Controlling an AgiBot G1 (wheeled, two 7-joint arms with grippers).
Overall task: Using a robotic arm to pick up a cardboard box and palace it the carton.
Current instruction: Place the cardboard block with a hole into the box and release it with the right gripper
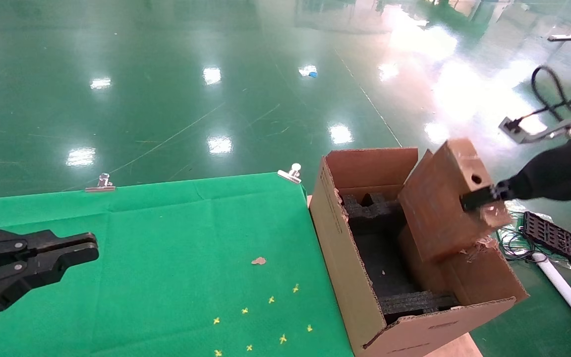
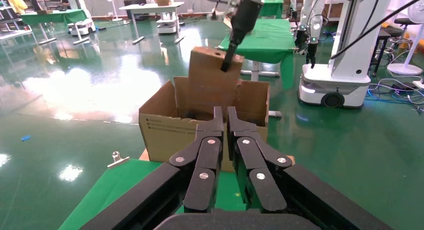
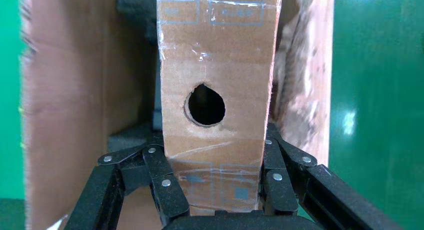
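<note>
Brown cardboard box (image 1: 444,198) clamped by right gripper (image 1: 484,198), lower end hidden inside carton (image 1: 345,267), left gripper (image 1: 75,250) shut, idle.

1. Scuffed brown cardboard box (image 1: 439,208), clear glossy tape wrinkling across its faces.
2. Corrugated carton (image 1: 350,267), one edge ragged and torn, rough black foam (image 1: 379,258) inside.
3. Matt green cloth over the table (image 1: 166,248); shiny metal clips (image 1: 101,183).
4. Glossy green floor (image 1: 166,74).
5. Matt black right pincer (image 3: 215,185).
</note>
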